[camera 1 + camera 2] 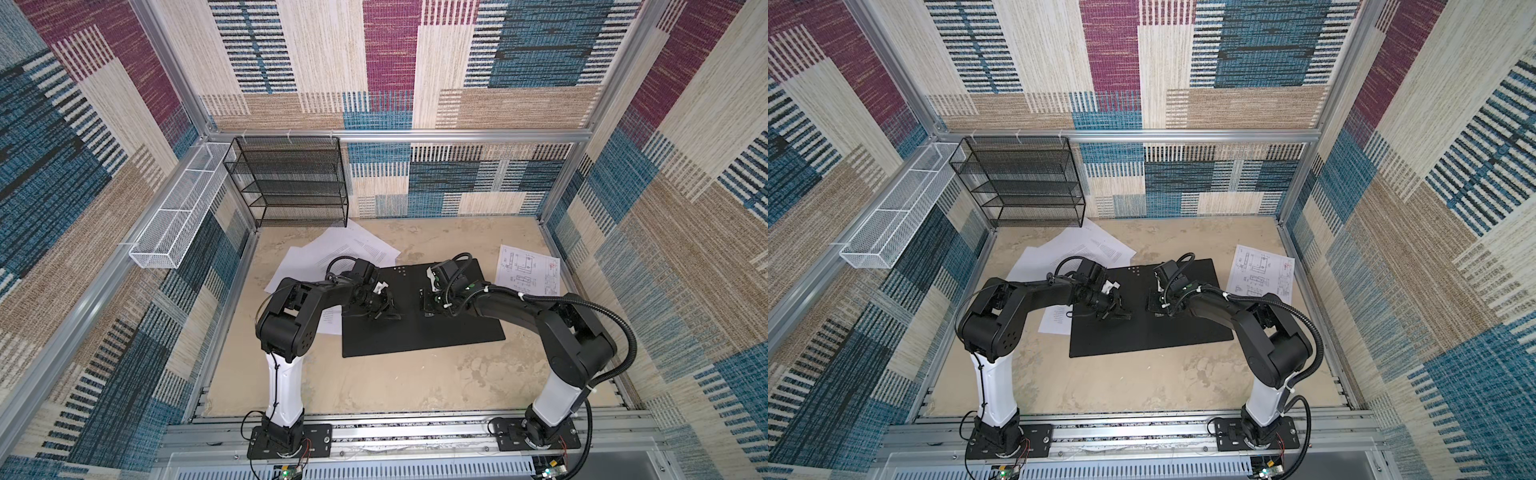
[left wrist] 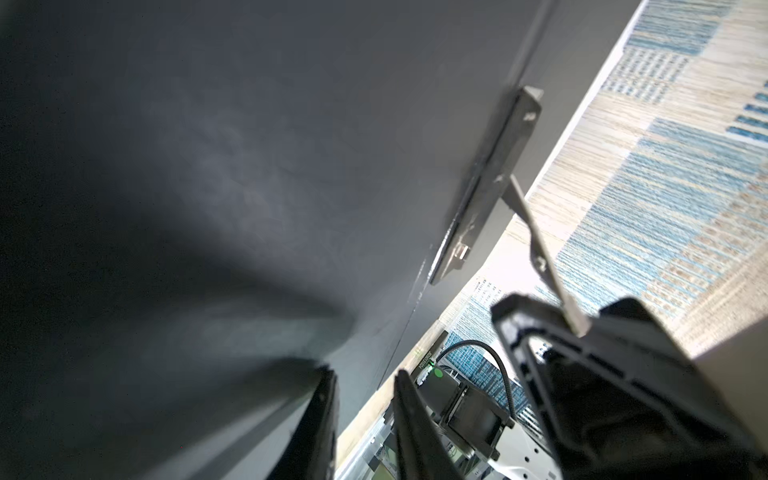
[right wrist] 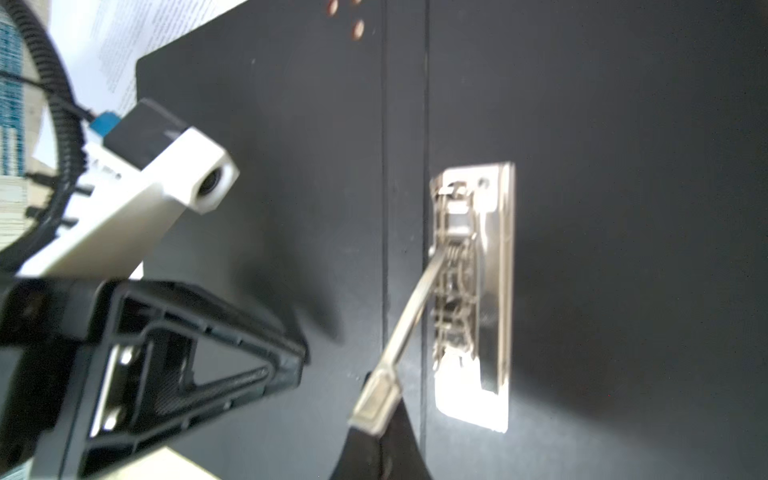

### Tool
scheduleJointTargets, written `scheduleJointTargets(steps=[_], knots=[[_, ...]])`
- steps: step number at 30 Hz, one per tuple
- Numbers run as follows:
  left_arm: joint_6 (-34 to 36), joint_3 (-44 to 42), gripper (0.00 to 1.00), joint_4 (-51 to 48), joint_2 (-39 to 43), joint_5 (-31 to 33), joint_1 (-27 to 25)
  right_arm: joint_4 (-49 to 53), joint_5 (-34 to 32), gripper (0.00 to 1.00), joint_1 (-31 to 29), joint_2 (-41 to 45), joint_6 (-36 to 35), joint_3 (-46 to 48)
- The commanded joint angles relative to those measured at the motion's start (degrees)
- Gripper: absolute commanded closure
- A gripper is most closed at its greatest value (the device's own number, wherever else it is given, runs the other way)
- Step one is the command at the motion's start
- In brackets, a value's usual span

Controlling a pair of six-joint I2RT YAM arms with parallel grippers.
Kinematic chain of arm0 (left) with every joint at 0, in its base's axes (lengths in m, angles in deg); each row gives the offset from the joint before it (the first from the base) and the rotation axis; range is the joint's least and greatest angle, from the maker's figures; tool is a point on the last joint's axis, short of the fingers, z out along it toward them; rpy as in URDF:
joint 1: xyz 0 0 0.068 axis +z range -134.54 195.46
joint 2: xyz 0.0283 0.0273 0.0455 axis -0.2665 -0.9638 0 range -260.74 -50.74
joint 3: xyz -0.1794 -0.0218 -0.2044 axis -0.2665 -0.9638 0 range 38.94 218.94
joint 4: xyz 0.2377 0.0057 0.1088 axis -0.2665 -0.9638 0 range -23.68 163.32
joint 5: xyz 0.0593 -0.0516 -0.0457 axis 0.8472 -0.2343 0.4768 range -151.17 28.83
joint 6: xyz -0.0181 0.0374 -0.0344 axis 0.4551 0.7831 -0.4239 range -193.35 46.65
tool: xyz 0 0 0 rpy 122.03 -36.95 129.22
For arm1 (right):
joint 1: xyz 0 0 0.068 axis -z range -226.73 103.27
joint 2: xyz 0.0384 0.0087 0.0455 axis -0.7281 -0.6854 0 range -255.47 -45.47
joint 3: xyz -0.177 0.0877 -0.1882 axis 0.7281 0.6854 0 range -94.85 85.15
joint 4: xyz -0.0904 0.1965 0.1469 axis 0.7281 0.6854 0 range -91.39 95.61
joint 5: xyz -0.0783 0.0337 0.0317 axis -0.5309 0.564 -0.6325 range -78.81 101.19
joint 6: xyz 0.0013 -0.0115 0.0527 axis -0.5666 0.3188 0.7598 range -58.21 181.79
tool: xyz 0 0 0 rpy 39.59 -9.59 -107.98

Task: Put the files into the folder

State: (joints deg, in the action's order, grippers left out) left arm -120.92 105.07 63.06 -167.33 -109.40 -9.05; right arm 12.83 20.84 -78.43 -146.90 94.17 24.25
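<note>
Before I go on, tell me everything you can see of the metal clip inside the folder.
Silver metal clip: a long plate with springs showing, fixed flat on the black inside of the open folder, beside the spine creases. Its thin lever is raised at a slant off the plate, and its flat tip lies across the outside of the shut right gripper. No paper shows in it.

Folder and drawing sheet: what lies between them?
Nothing: in both top views the table between folder and drawing sheet is bare; only the right arm crosses above its near end.
</note>
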Motion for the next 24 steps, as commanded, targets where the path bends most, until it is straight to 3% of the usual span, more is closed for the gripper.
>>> scheduleJointTargets(steps=[1,9,13,14,16,20,21,23,24], knots=[[1.6,-2.4,0.74,-2.1,-1.1,4.9,0.0,-1.6,-2.4,1.0,1.4,-2.5,-4.3,-3.7],[2.0,-4.3,0.76,-1.4,-1.8,5.6,-0.1,-4.8,4.4,1.0,4.9,-11.2,-9.1,-17.0],[2.5,-3.1,0.76,-2.2,-1.1,4.9,0.0,-5.9,6.5,1.0,8.0,-7.0,-6.1,-17.8],[2.7,-2.7,0.76,-2.3,-0.1,5.0,-0.2,-4.7,5.5,0.9,9.7,-5.1,-5.0,-17.3],[3.9,-1.2,0.76,-4.1,2.2,5.6,-0.7,-1.1,1.5,0.87,14.0,-1.0,-3.0,-15.0],[8.8,5.0,0.73,-11.2,8.0,9.5,-4.7,2.0,-5.1,0.53,24.7,9.3,-1.9,-4.1],[9.9,7.3,0.71,-12.8,8.6,11.0,-6.6,2.7,-6.9,0.4,27.7,11.5,-1.8,-1.5],[11.5,12.7,0.67,-15.1,8.0,12.7,-10.4,2.9,-8.7,0.37,32.9,14.9,-1.6,2.5],[12.2,16.3,0.65,-15.9,6.4,13.1,-12.4,2.4,-9.4,0.3,35.8,16.6,-0.6,4.6]])
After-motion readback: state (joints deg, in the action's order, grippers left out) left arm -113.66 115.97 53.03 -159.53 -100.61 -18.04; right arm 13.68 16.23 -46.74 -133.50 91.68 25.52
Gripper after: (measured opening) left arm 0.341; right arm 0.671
